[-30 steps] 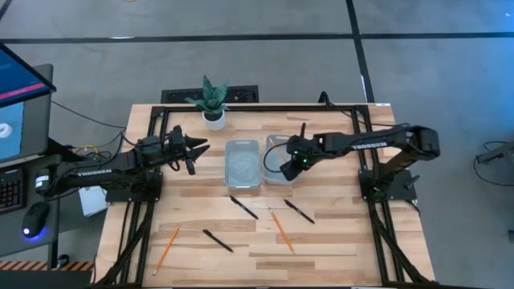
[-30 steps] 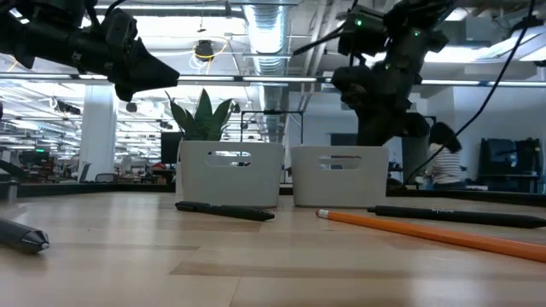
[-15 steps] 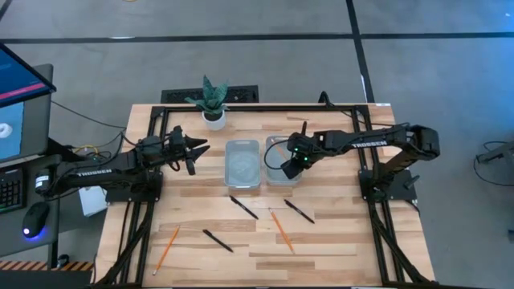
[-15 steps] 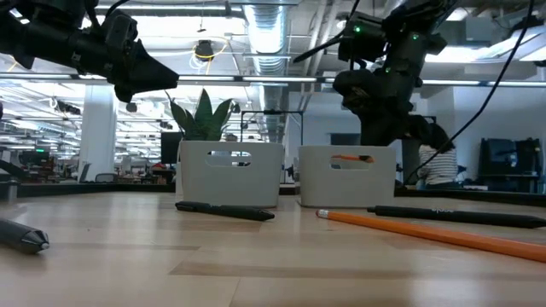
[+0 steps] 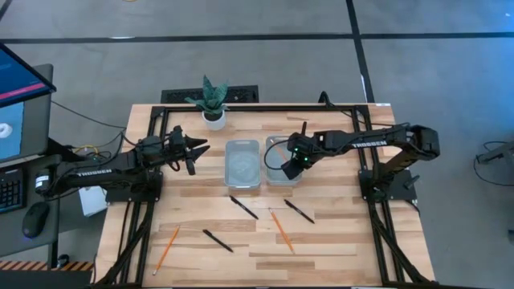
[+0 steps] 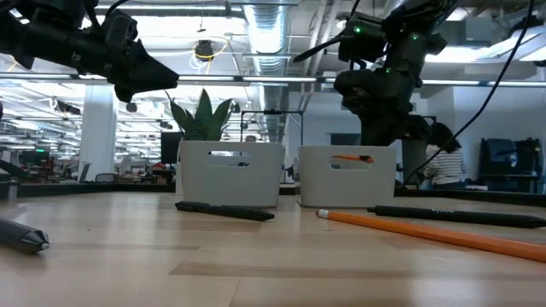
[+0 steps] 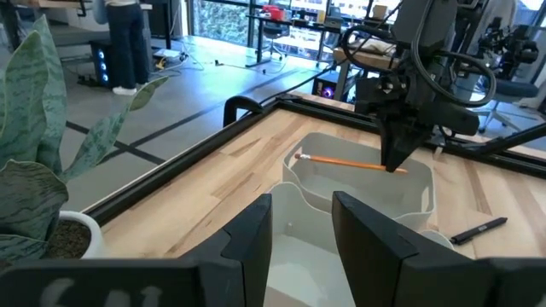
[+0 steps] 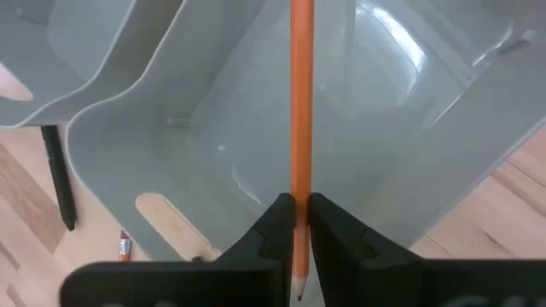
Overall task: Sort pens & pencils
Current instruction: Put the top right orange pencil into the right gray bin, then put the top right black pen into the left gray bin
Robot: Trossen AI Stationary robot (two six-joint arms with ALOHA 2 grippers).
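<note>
Here the right gripper (image 8: 296, 223) hangs inside the right-hand bin (image 5: 275, 171), its fingers (image 8: 271, 228) pinched on an orange pencil (image 8: 301, 102) near its sharpened tip — the shaft runs straight out ahead of them across the bin's hollow, level and clear of the bottom. The left wrist view shows the same pencil (image 7: 350, 162) lying crosswise just below the bin's rim, held at one end. The left gripper (image 5: 195, 149) waits in the air beside the left-hand bin (image 5: 242, 163), well apart from the right fingers, its own fingers (image 7: 247, 243) parted with nothing between them. The other task things lie on the wooden surface (image 5: 337, 241), on the near side of both bins: three black pens (image 5: 243, 207) (image 5: 299, 211) (image 5: 217, 240) and two more pencils (image 5: 281, 229) (image 5: 166, 248) — one between two pens, the other far off toward the left arm's side. A potted plant (image 5: 212, 102) stands beyond the left fingers near the far edge.
</note>
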